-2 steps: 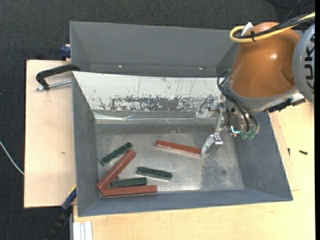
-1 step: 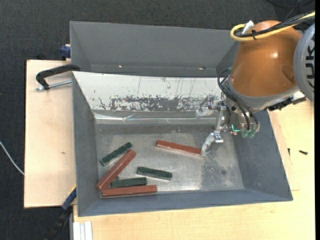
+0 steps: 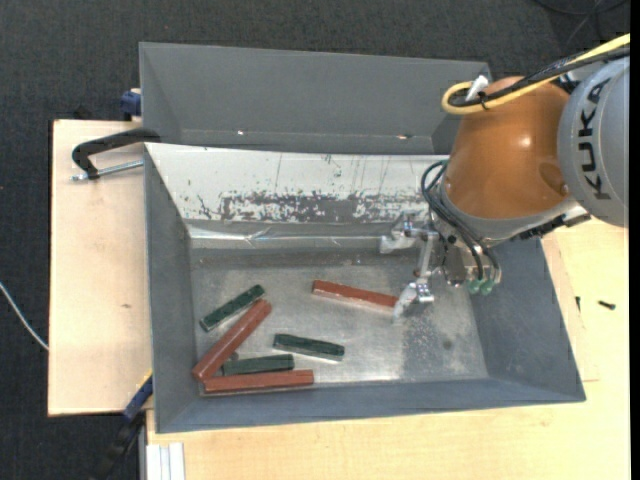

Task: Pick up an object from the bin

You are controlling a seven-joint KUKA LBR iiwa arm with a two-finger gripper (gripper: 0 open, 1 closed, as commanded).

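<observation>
Red-brown stick (image 3: 258, 380) flat along near wall, dark green stick (image 3: 258, 365) just beyond. Gripper (image 3: 424, 288) low at right end of middle red-brown stick (image 3: 352, 295); how far open, cannot tell.

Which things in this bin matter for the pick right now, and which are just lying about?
In play: gripper; mid-bin red-brown bar, its right end beside the gripper.
Lying about: slanted red-brown bar; front red-brown bar; far-left green bar; central green bar; front green bar.
</observation>
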